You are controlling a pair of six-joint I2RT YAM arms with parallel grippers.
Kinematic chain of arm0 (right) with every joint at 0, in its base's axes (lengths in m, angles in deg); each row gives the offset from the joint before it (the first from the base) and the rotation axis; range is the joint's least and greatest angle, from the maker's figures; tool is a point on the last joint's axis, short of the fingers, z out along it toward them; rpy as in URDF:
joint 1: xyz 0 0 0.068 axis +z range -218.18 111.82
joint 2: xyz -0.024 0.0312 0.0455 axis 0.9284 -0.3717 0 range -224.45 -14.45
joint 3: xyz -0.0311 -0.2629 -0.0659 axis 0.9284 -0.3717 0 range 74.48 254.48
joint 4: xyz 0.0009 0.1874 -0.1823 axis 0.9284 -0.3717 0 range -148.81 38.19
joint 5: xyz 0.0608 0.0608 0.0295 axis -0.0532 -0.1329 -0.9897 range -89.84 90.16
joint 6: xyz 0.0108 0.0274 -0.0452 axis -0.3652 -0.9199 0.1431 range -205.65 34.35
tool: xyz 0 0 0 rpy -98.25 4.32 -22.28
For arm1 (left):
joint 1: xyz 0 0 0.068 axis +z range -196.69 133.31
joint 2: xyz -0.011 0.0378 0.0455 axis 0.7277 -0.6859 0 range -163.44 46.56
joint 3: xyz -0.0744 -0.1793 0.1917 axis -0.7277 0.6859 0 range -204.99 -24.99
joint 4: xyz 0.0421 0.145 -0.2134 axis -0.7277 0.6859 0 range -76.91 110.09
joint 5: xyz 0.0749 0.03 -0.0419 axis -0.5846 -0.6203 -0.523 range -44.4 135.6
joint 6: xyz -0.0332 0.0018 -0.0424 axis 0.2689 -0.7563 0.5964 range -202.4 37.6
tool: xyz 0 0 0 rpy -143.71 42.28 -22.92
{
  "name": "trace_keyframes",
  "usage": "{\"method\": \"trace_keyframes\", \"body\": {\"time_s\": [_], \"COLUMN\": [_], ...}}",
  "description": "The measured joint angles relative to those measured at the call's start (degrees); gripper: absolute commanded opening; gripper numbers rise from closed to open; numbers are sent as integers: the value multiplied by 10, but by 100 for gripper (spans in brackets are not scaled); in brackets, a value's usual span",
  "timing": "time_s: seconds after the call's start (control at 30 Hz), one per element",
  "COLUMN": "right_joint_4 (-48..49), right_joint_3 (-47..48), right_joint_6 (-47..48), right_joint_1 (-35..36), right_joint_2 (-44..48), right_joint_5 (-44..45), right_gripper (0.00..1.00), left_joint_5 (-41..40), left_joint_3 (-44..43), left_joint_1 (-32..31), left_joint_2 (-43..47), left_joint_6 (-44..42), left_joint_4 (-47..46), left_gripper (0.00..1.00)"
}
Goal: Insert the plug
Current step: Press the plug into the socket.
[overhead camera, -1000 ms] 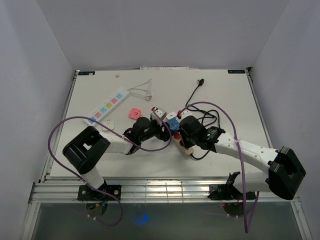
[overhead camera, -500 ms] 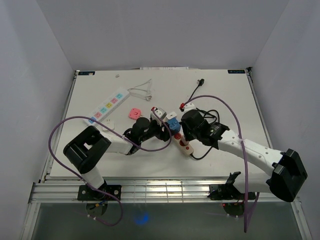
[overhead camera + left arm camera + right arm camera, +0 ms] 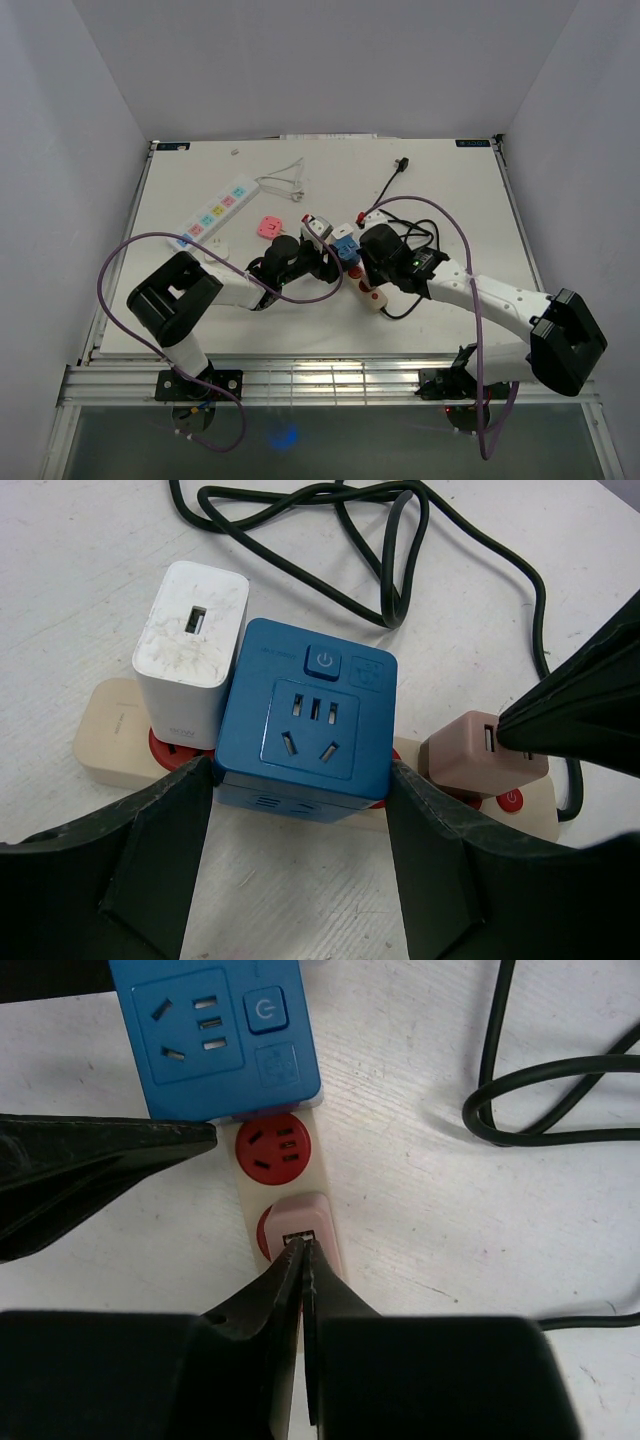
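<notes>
Pink plug (image 3: 298, 1222) sits in the beige power strip (image 3: 323, 1172), directly under the tips of my right gripper (image 3: 303, 1252), whose 2 fingers are pressed together and touch its top. My left gripper (image 3: 300, 790) clamps the blue adapter (image 3: 305, 715) from both sides. My worry is that those narrow tips skid off the plug, or that an off-centre push tilts it and levers the strip up. The white table (image 3: 430, 1220) is scuffed, plain white walls (image 3: 300, 60) enclose 3 sides, and a black cable (image 3: 540, 1080) loops beyond the right fingers.
</notes>
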Motion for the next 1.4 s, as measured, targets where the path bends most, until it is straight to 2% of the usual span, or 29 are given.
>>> {"method": "trace_keyframes", "body": {"time_s": [0.03, 0.07, 0.13, 0.17, 0.2, 0.23, 0.27, 0.33, 0.4, 0.63, 0.8, 1.03, 1.23, 1.4], "right_joint_4": [-13, -24, -37, -40, -40, -40, -40, -38, -29, 17, 40, 71, 80, 80], "right_joint_3": [3, 8, 17, 23, 24, 26, 27, 26, 19, -60, -80, -87, -87, -86], "right_joint_6": [1, 2, 4, 8, 10, 16, 20, 31, 42, 74, 82, 81, 81, 79], "right_joint_1": [0, 0, -1, -2, -2, -2, -3, -4, -4, -5, -5, -5, -2, 0], "right_joint_2": [4, 7, 17, 24, 29, 35, 41, 47, 49, 75, 76, 35, -12, -56], "right_joint_5": [3, 5, 8, 9, 10, 11, 12, 14, 14, -28, -51, -67, -61, -55], "right_gripper": [10, 21, 35, 57, 68, 76, 88, 98, 91, 90, 90, 90, 90, 97], "left_joint_5": [0, 0, 0, 0, 0, 0, 0, 0, 0, 2, -4, -65, -108, -114], "left_joint_3": [0, 0, 0, 0, 0, 0, 0, 0, 0, 0, 0, 20, 28, 39], "left_joint_1": [0, 0, 0, 0, 0, 0, 0, 0, 0, 0, 0, 2, 18, 52], "left_joint_2": [0, 0, 0, 0, 0, 0, 0, -1, -1, -1, 13, 135, 198, 218], "left_joint_6": [0, 0, 0, 0, 1, 2, 5, 11, 17, 23, 33, 58, 84, 114], "left_joint_4": [0, 0, 0, 0, 0, 0, 3, 11, 18, 28, 60, 115, 132, 163], "left_gripper": [74, 74, 76, 78, 81, 84, 86, 93, 98, 98, 98, 98, 98, 98]}}
